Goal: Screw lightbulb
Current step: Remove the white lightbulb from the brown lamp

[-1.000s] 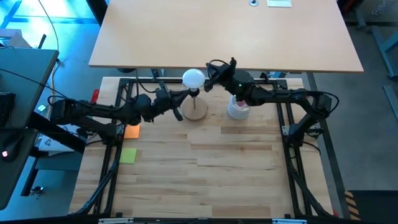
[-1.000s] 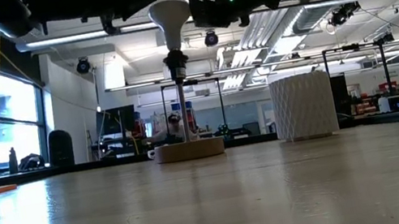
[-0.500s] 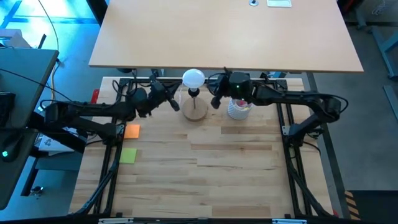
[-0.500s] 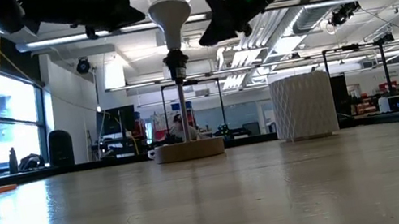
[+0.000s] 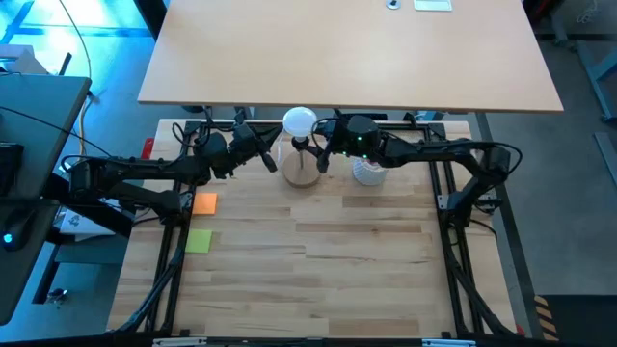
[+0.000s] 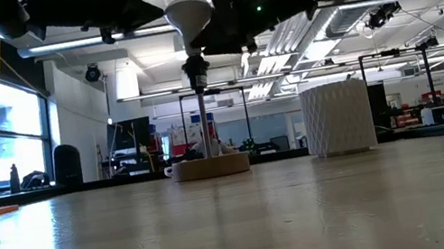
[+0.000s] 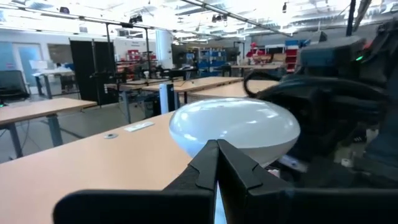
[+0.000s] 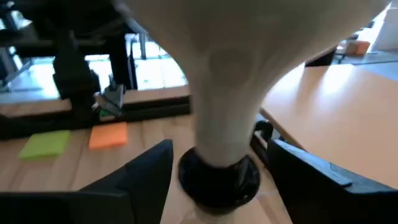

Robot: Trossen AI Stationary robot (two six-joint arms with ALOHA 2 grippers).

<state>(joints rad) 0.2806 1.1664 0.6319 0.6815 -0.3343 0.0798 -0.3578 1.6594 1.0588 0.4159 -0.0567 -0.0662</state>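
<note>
The lightbulb [image 5: 300, 121] stands upright with its screw base seated in the black socket [image 8: 217, 177] on top of a thin stem, which rises from a round wooden disc [image 5: 302, 171] on the table [image 5: 318, 260].

What has changed over the last second is the right gripper [image 5: 322, 154]. A second ago it was at the bulb's globe with its fingers together; it then pulled back toward the white ribbed cup [image 5: 369, 170], and now it has returned with its fingers spread wide. Its own camera shows one dark finger [image 8: 140, 177] on each side of the bulb's neck and the socket collar, with a clear gap on both sides, so it brackets the bulb without touching it. The bulb stays up by itself, which suggests the threads have already caught.

This reads as a regrasp between turns: the wrist has unwound and the fingers are placed lower on the bulb, ready to close for another twist. The task looks well along, though how deep the base sits in the socket cannot be told.

The left gripper [image 5: 268, 159] has moved away from the stem over the same second. It now hangs just beyond the bulb on the side opposite the right gripper, fingers pressed together and holding nothing, their tips aimed at the globe.
</note>
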